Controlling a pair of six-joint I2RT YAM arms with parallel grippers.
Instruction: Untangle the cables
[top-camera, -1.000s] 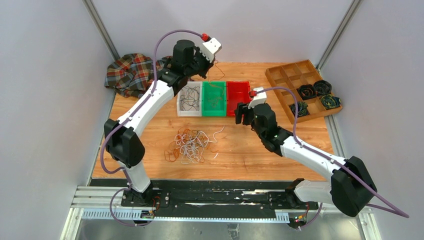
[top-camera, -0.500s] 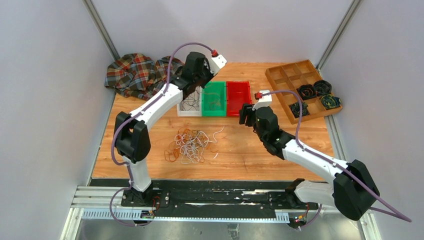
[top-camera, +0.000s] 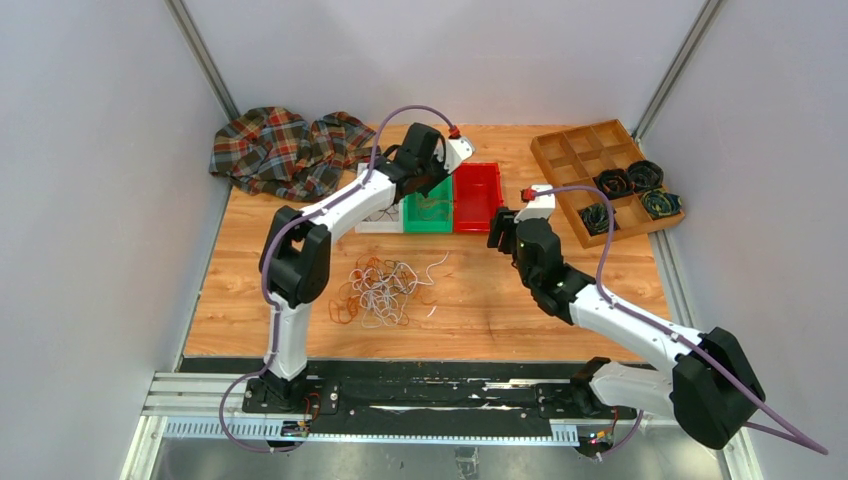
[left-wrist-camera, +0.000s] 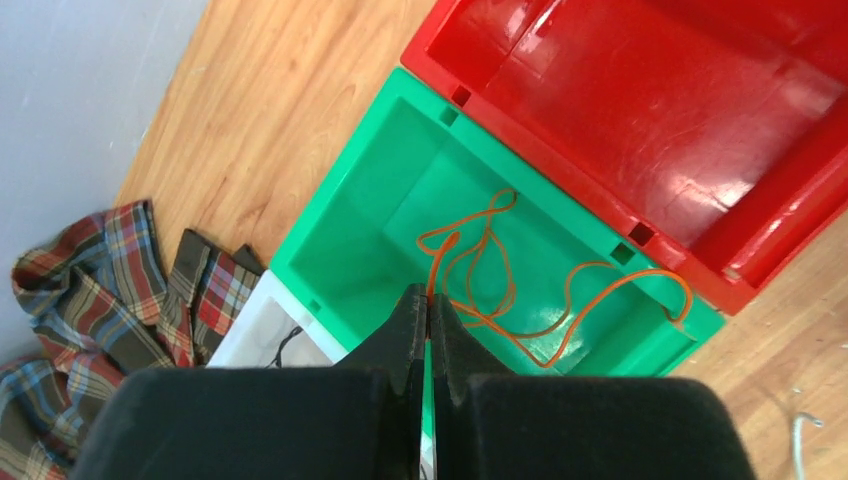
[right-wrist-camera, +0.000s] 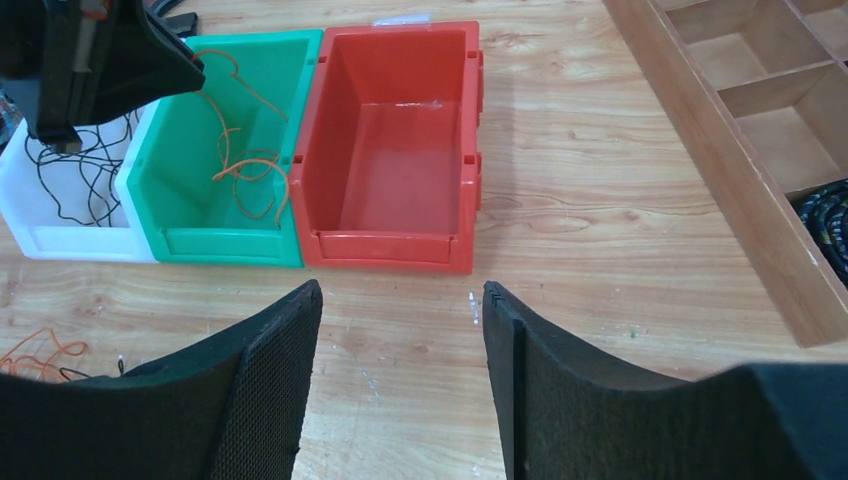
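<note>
The left pincer (left-wrist-camera: 428, 300) is clenched on one orange cable (left-wrist-camera: 478, 318), which hangs straight beneath it, coiling into the green bin (left-wrist-camera: 350, 175); letting go looks next. The right pincer (right-wrist-camera: 400, 300) stands released, the red bin (right-wrist-camera: 395, 250) just ahead of it, the tangled bunch of cables (top-camera: 385, 290) on the desk (top-camera: 500, 310) off to its left.

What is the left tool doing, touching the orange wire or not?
Touching. The left wrist view shows the orange wire pinched in the shut left tool.
</note>
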